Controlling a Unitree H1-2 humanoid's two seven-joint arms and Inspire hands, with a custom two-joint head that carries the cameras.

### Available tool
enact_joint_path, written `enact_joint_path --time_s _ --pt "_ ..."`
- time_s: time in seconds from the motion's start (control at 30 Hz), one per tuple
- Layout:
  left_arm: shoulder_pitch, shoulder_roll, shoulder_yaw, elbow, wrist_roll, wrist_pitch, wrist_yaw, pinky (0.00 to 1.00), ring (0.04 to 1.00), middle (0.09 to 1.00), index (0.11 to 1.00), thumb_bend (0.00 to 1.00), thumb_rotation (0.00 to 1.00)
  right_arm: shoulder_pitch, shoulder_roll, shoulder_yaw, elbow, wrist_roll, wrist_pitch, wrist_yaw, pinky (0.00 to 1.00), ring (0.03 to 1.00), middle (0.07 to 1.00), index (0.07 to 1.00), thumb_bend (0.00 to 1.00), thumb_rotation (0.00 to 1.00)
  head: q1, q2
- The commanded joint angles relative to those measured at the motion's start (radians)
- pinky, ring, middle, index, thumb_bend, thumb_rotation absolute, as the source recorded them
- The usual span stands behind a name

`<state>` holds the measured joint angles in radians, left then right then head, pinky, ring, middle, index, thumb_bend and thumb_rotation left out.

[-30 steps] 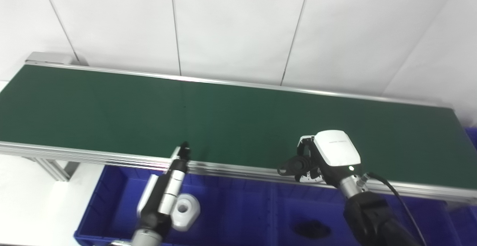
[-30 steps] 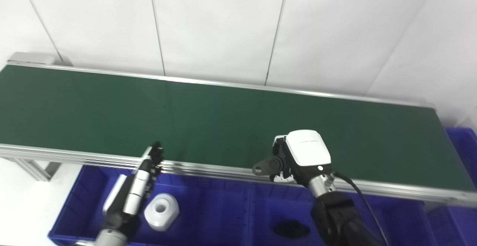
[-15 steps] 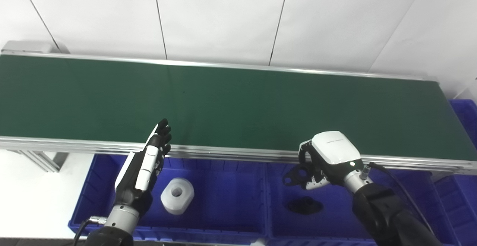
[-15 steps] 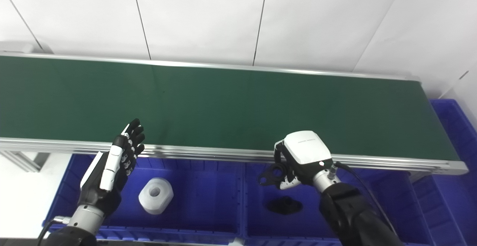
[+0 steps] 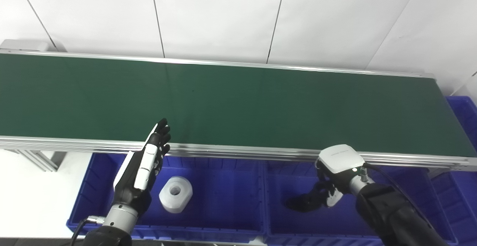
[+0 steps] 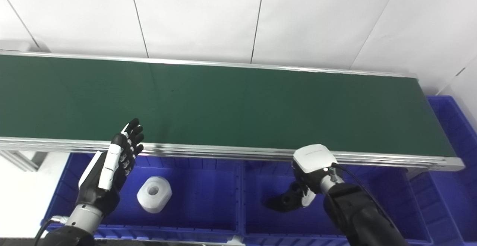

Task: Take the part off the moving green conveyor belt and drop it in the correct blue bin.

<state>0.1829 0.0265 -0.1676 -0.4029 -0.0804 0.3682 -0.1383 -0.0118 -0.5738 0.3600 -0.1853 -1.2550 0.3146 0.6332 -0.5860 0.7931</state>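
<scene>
The green conveyor belt [image 5: 261, 108] runs across the view from left to right. My right hand [image 5: 337, 169] is down inside the right blue bin [image 5: 283, 225], below the belt's near rail. Its fingers are shut on a flat black part [image 5: 303, 202] with a hole, which hangs low over the bin floor. I cannot tell whether another black part lies under it. My left hand [image 5: 143, 167] is open with straight fingers, held upright above the left blue bin [image 5: 223, 205], fingertips at the belt's near rail.
A white cylindrical part [image 5: 175, 194] with a centre hole lies in the left bin, just right of my left hand. More blue bins stand at the far right [image 5: 464, 108] past the belt's end. A white wall rises behind the belt.
My right hand has come back off the belt's near rail and gone down into the right bin with the black part. The camera has shifted. My left hand has hardly moved in the last half second.
</scene>
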Motion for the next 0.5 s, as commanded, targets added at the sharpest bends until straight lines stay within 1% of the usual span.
enact_joint_path --time_s 0.0,0.1,0.13,0.23,0.33,0.47 --pt "-0.016 -0.006 -0.005 -0.027 0.002 -0.020 0.000 1.00 1.000 1.000 1.000 0.56 0.97 -0.022 0.014 -0.032 -0.037 -0.044 0.060 0.058 0.44 0.627 0.759 0.805 0.97 0.55 0.001 0.001" --pt "-0.018 -0.011 -0.006 -0.024 0.001 -0.027 -0.002 1.00 1.000 1.000 1.000 0.56 0.97 -0.014 0.046 -0.070 -0.041 -0.025 0.071 0.072 0.52 0.748 0.856 0.847 1.00 0.65 0.004 0.000" --pt "-0.019 -0.013 -0.006 -0.023 -0.002 -0.027 -0.003 1.00 1.000 1.000 1.000 0.56 0.98 -0.013 0.054 -0.078 -0.040 -0.022 0.072 0.076 0.53 0.767 0.874 0.855 1.00 0.69 0.005 -0.002" --pt "-0.022 -0.019 -0.006 -0.016 -0.005 -0.031 -0.006 1.00 1.000 1.000 1.000 0.56 0.98 -0.013 0.069 -0.094 -0.044 -0.008 0.061 0.071 0.54 0.779 0.882 0.858 1.00 0.71 0.007 -0.005" --pt "-0.024 -0.025 -0.009 -0.007 -0.002 -0.042 -0.002 1.00 1.000 1.000 1.000 0.56 0.98 -0.008 0.084 -0.117 -0.066 0.021 0.049 0.034 0.52 0.756 0.864 0.850 1.00 0.77 0.014 -0.009" --pt "-0.022 -0.033 -0.015 -0.001 0.006 -0.050 0.002 1.00 1.000 1.000 1.000 0.55 0.98 0.001 0.106 -0.153 -0.110 0.062 0.050 0.001 0.53 0.762 0.853 0.836 1.00 0.81 0.024 -0.016"
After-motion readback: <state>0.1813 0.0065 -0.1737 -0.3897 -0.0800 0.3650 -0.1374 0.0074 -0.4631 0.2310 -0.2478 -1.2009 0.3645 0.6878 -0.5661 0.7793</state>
